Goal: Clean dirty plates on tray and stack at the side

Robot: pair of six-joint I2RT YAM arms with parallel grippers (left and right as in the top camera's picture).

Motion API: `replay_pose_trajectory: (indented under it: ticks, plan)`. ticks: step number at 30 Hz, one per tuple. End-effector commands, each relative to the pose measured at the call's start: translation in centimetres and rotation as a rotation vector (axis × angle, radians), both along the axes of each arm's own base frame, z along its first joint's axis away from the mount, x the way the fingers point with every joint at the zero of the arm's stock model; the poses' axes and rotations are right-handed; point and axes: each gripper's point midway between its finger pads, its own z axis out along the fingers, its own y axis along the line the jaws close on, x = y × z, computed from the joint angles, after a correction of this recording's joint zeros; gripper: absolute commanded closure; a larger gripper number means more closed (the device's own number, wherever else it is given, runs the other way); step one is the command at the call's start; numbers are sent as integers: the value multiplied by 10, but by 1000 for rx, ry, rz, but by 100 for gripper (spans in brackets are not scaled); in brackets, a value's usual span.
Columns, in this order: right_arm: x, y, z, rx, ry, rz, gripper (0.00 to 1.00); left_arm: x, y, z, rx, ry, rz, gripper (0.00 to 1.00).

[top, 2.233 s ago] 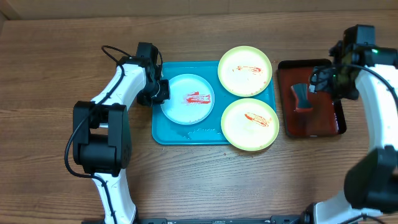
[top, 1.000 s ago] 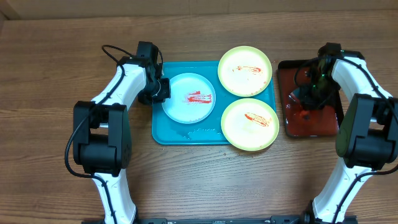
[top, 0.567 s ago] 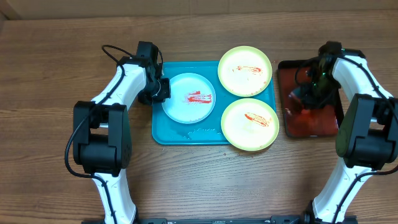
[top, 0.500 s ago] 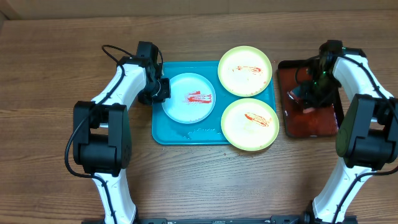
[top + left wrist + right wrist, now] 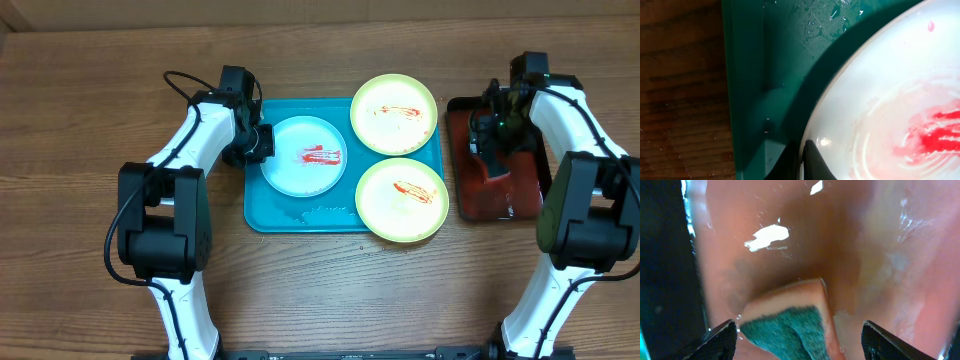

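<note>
From above, a big turquoise-blue plastic tray [image 5: 300,215] sits in the middle of the brown wooden table [image 5: 90,260]. Three round plastic plates with red smears lie on it. The pale blue-white plate [image 5: 305,157] is on the left. The far yellow-green plate [image 5: 394,113] and the near yellow-green plate [image 5: 401,199] are on the right. The left arm [image 5: 195,135] reaches the blue-white plate's left rim. The right arm [image 5: 575,110] hangs over a small dark red tray [image 5: 505,195] at the right and hides what lies under it.

The left wrist view shows the left jaws clamped on that plate's rim. Only a dark tip shows at the bottom edge.

In the right wrist view, the right jaws stand wide apart, one tip in each bottom corner. An orange sponge with a green scrubbing side [image 5: 790,325] lies between them on the wet red tray. The sponge seems to touch neither tip. Its near end is cut off, so I cannot tell which way its long side runs. This arm is much nearer the sponge, so I think it should grab it.
</note>
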Motion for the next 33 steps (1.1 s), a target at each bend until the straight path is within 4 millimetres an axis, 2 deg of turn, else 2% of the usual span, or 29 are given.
replay_pose_trajectory:
  ticks: [1, 3, 4, 6, 9, 12, 19, 24, 28, 30, 31, 33]
  plan:
    - [9, 4, -2, 4, -20, 59, 19, -4, 1, -10, 21, 18, -2, 96]
    - [9, 4, -6, 5, -12, 58, 22, -4, 1, -10, 21, 18, -2, 96]
    - [8, 4, -7, 6, -9, 58, 26, -4, 1, -10, 21, 18, -2, 96]
    - [10, 4, -7, 4, -16, 57, 51, -4, 1, -10, 22, 18, -2, 96]
    - [11, 3, -7, 7, -20, 36, 81, -4, 2, -10, 27, 17, -1, 96]
    - [11, 3, -7, 10, -18, 11, 95, -4, 4, -10, 40, 14, 1, 96]
    - [14, 2, -2, 27, -20, -124, 96, -3, 4, -10, 38, 13, 1, 96]
    - [26, 7, 26, 70, -38, -178, 96, -3, 4, -10, 38, 12, 1, 96]
    - [34, -1, 52, 81, -57, -284, 96, -3, 4, -10, 39, 12, 1, 96]
    - [35, -6, 59, 87, -58, -339, 90, -3, 4, -10, 39, 12, 1, 96]
    - [34, -8, 60, 89, -55, -353, 82, -3, 4, -10, 39, 12, 1, 96]
    - [30, -12, 58, 90, -40, -374, 79, -3, 4, -10, 39, 12, 1, 96]
